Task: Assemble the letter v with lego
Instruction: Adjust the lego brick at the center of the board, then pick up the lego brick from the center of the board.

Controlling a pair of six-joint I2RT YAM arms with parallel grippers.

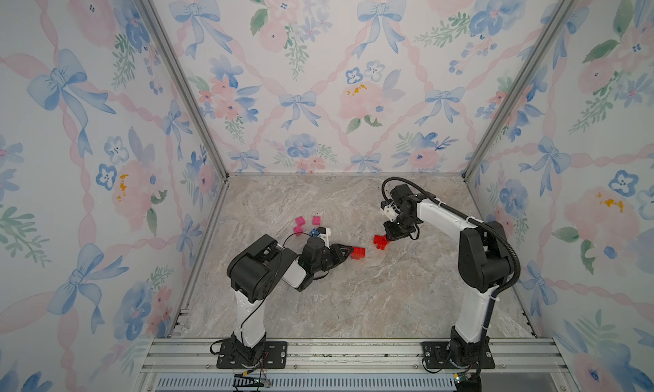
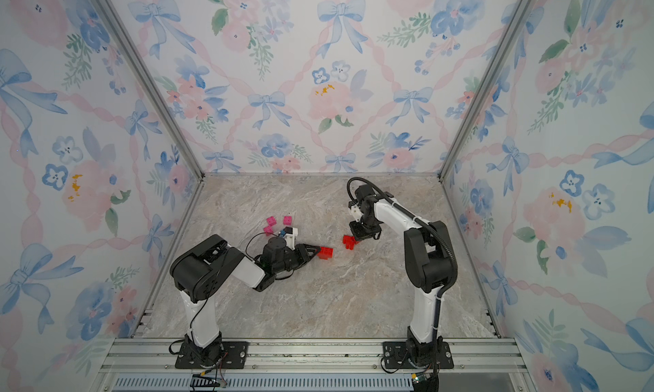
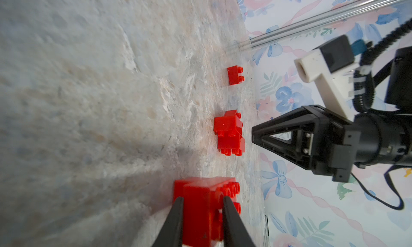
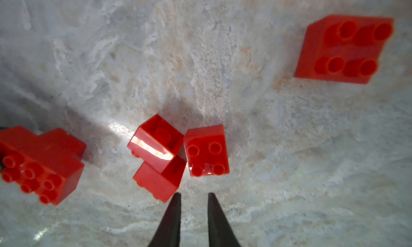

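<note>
Centrally, left fingers (image 3: 172, 225) clamped on red stack (image 3: 200, 212), right fingers (image 4: 169, 223) slightly apart by red cluster (image 4: 160, 154), walls (image 1: 354, 89) distant

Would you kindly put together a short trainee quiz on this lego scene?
1. True or false: the right gripper has a red brick between its jaws.
2. Which colour are the rearmost bricks? A pink, B green, C yellow.
3. How many studs top the lone red brick?
Key: 1 false; 2 A; 3 four.
</note>
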